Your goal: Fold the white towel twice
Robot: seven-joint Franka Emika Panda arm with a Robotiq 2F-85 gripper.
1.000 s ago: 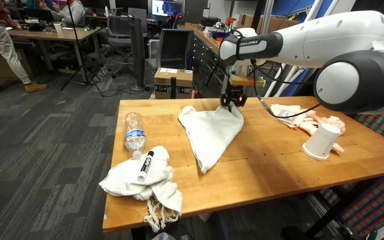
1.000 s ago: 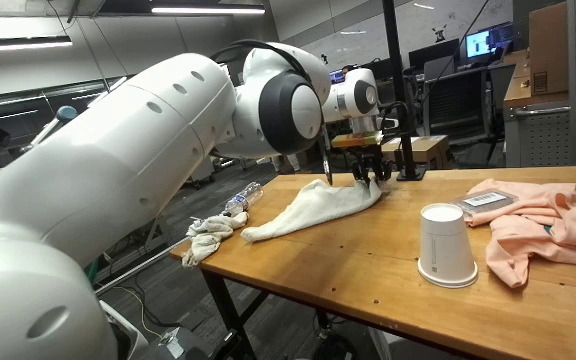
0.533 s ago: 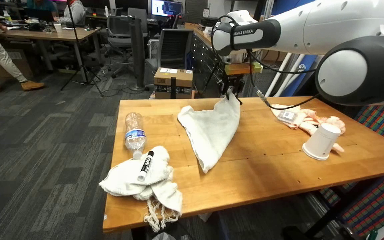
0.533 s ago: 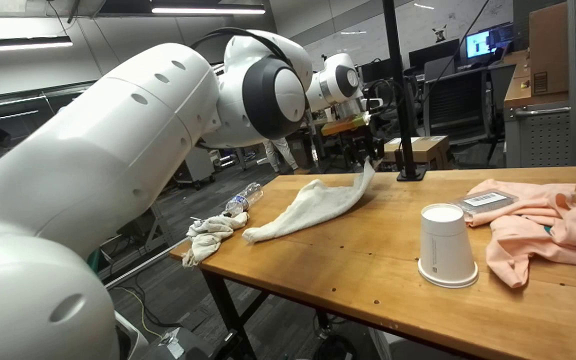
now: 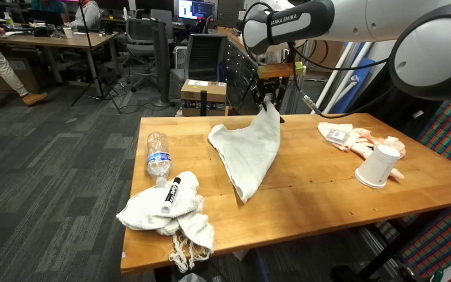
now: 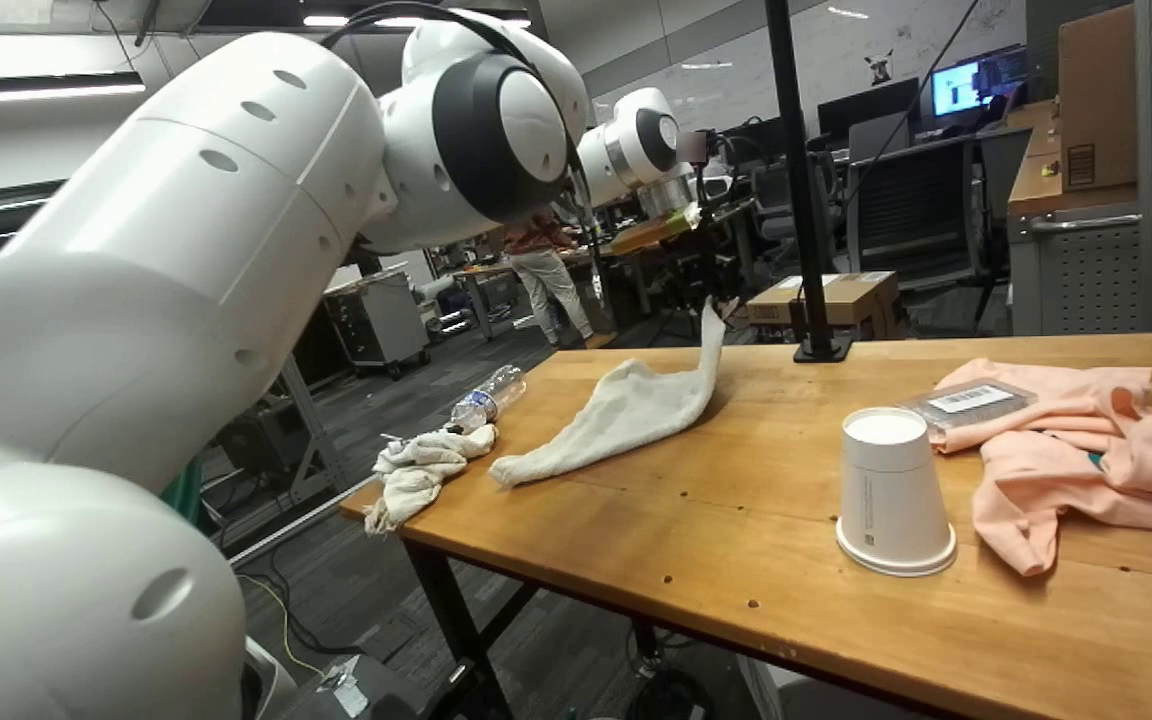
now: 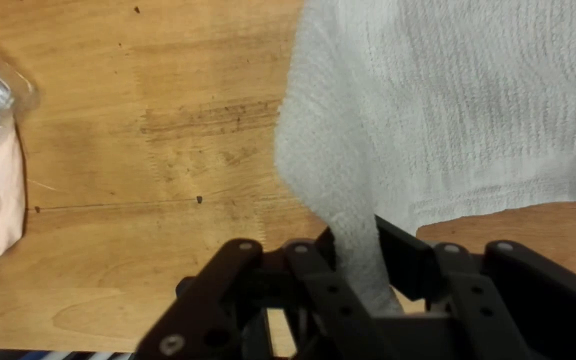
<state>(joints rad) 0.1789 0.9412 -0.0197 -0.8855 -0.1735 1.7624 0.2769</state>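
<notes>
A white towel [image 5: 249, 152], folded into a rough triangle, lies on the wooden table in both exterior views. My gripper [image 5: 267, 105] is shut on its far corner and holds that corner raised above the table's far edge. In an exterior view the towel [image 6: 626, 415] rises in a narrow strip to the dark gripper [image 6: 714, 298]. In the wrist view the bunched towel [image 7: 458, 110] passes between the fingers of the gripper [image 7: 355, 235]. The rest of the towel rests on the table, with one point toward the near side.
A crumpled fringed white cloth [image 5: 163, 215] with a marker [image 5: 171, 195] on it lies near a plastic bottle [image 5: 158, 156]. An upturned white cup [image 5: 378, 166] stands near a peach cloth [image 5: 360, 137] with a clear packet [image 5: 337, 136]. A black post [image 6: 816, 345] stands at the table edge.
The gripper has risen from the table with the towel corner, which now stretches upward. In an exterior view the arm has also shifted left. The rest of the towel has moved only slightly.
</notes>
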